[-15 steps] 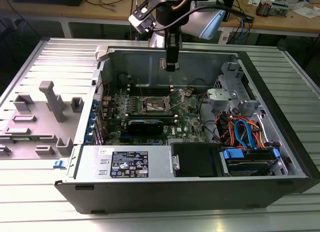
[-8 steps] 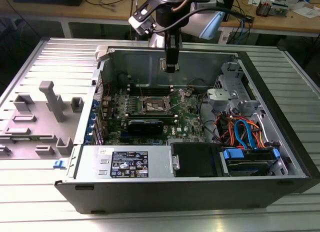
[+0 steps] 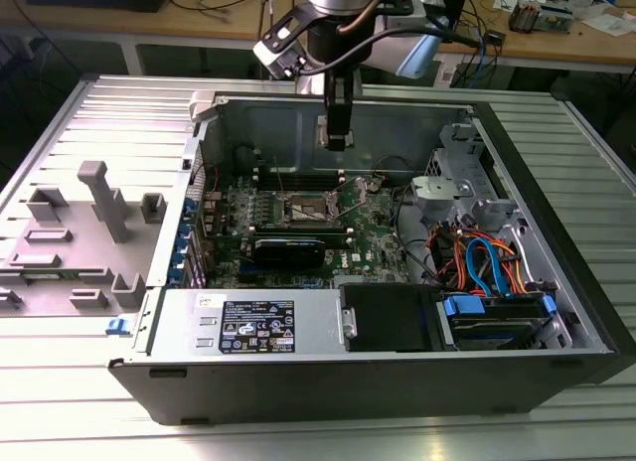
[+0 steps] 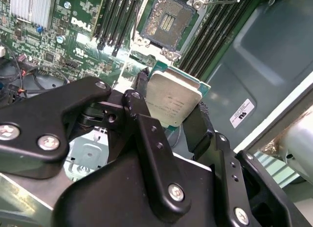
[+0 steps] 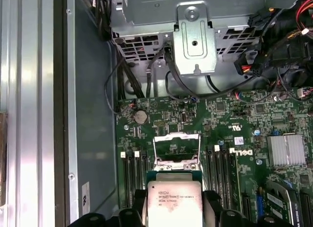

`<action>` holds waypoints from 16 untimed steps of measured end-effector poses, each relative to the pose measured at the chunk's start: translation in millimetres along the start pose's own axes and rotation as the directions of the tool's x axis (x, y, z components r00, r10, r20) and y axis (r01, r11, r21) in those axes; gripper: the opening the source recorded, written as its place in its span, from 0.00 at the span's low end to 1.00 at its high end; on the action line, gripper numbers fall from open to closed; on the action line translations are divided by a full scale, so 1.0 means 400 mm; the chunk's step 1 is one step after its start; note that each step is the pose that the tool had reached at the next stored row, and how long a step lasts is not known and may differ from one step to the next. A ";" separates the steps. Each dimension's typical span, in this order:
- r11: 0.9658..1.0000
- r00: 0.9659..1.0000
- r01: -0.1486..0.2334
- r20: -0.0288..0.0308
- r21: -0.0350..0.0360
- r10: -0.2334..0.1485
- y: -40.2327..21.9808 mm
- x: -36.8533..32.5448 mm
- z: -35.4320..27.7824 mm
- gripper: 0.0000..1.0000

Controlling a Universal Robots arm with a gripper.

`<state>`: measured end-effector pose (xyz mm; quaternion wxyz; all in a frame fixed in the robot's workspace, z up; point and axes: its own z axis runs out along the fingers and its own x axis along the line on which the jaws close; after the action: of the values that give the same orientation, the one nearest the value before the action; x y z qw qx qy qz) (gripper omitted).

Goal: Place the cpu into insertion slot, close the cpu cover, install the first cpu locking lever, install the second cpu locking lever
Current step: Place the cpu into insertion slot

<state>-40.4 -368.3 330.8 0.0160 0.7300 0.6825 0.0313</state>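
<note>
My pincer is clenched on the cpu. Its black fingers press on opposite edges, and the chip's silver top shows in both wrist views. In the exterior view I hang in the upper middle of the frame, over the green board inside the open computer case lying on the ribbed worktop. The insertion slot sits just left of centre, lower than the chip and apart from it, with its contacts bare.

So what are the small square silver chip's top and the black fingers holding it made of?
The small square silver-grey cpu has a matte metal-looking top, dull sheen with print; its green rim suggests circuit-board laminate. The black fingers clamping it look matte, plastic or coated metal; can't tell which.
</note>
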 end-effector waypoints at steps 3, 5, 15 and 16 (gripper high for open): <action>1.000 1.000 -0.002 0.000 -0.001 0.002 -0.004 0.000 0.013 0.54; 1.000 1.000 -0.002 0.000 -0.002 0.002 -0.011 -0.001 0.025 0.54; 0.997 0.997 0.074 -0.005 -0.002 -0.074 -0.052 -0.005 0.068 0.54; 0.997 0.997 0.074 -0.005 -0.003 -0.074 -0.058 -0.005 0.071 0.54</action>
<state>-61.8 -368.3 300.8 0.0163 0.7041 0.7091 0.0334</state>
